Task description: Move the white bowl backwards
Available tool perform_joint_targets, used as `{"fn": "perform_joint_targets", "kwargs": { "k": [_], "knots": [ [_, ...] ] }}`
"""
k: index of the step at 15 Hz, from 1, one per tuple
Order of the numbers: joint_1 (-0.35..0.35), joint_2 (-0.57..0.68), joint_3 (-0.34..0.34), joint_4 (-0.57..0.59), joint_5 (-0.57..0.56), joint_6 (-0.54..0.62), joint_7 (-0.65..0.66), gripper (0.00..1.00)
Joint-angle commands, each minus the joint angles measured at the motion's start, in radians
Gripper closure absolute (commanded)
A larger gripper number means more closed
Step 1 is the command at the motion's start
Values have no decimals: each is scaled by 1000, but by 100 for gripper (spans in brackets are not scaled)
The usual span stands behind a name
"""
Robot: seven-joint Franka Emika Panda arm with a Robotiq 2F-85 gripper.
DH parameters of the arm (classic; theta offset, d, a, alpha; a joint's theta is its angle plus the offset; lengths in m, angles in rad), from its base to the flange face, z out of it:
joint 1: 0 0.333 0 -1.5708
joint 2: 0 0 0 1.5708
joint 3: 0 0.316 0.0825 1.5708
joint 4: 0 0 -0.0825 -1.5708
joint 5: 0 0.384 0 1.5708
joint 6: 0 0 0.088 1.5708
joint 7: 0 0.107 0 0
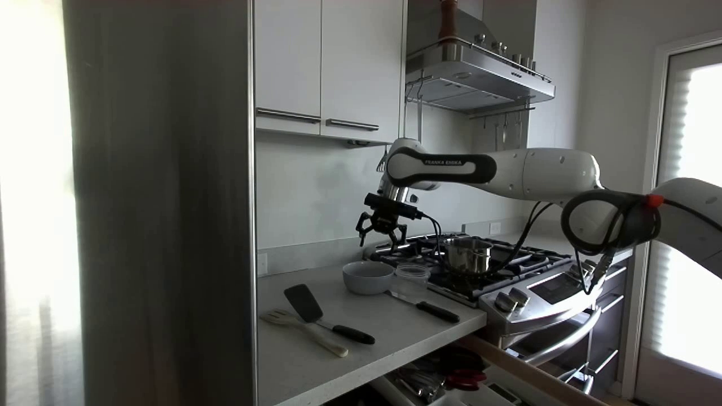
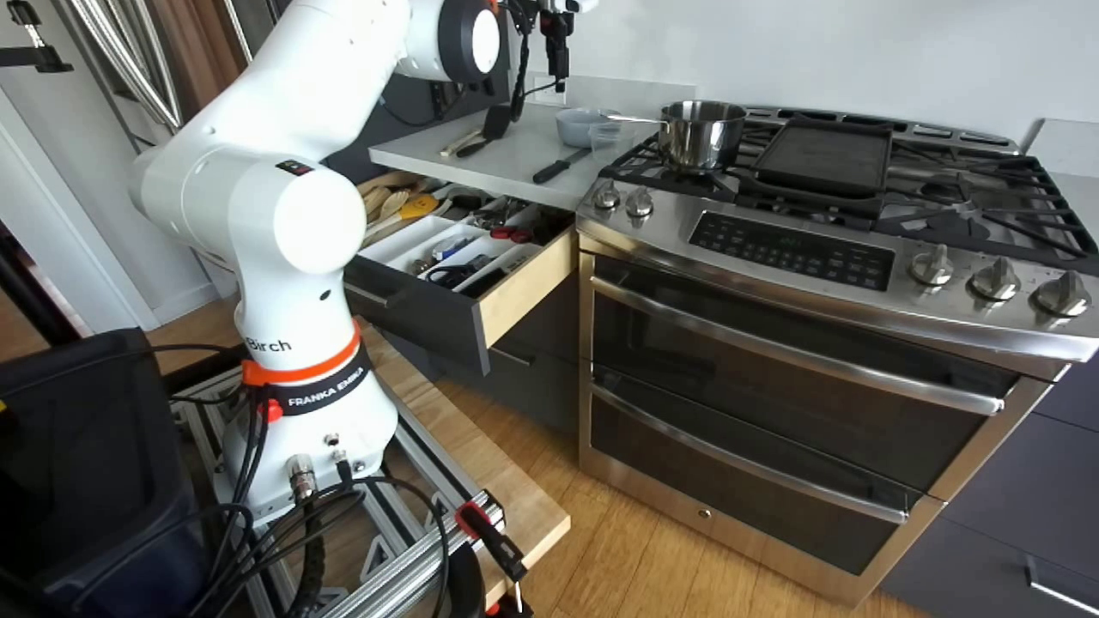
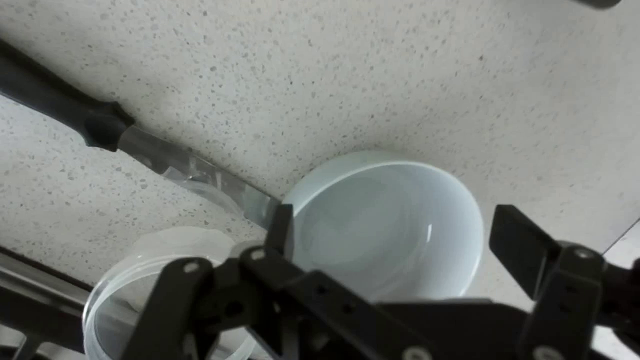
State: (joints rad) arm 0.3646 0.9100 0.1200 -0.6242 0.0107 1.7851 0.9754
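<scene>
The white bowl (image 1: 368, 279) stands upright on the counter, left of the stove, in an exterior view. It also shows in the other exterior picture (image 2: 573, 129), partly behind a clear cup. In the wrist view the bowl (image 3: 380, 230) appears empty, its near edge hidden behind the gripper. My gripper (image 1: 378, 243) is open and hangs above the bowl, apart from it. In the wrist view the open fingers (image 3: 392, 215) appear on either side of the bowl, with nothing between them held. In an exterior view the gripper (image 2: 558, 73) is only partly shown at the top edge.
A clear plastic cup (image 1: 413, 282) stands close beside the bowl. A black-handled knife (image 1: 437, 311) lies beside them, its blade reaching toward the bowl. A black spatula (image 1: 304, 303) and wooden utensil (image 1: 313, 335) lie nearby. A steel pot (image 1: 468, 256) stands on the stove. A drawer (image 2: 524, 292) is open below.
</scene>
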Motion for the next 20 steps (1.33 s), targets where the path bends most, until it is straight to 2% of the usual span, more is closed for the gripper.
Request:
{"fn": "perform_joint_targets", "kwargs": {
  "k": [1, 7, 13, 17, 18, 20],
  "knots": [
    [-13, -72, 63, -31, 37, -94, -156, 0],
    [9, -157, 131, -55, 29, -308, -354, 0],
    [16, -269, 136, -134, -24, -543, -580, 0],
    [-3, -390, 130, -298, -89, -575, -791, 0],
    [17, -295, 132, -148, -52, -577, -700, 0],
    [9, -338, 131, -209, -70, -577, -756, 0]
  ]
}}
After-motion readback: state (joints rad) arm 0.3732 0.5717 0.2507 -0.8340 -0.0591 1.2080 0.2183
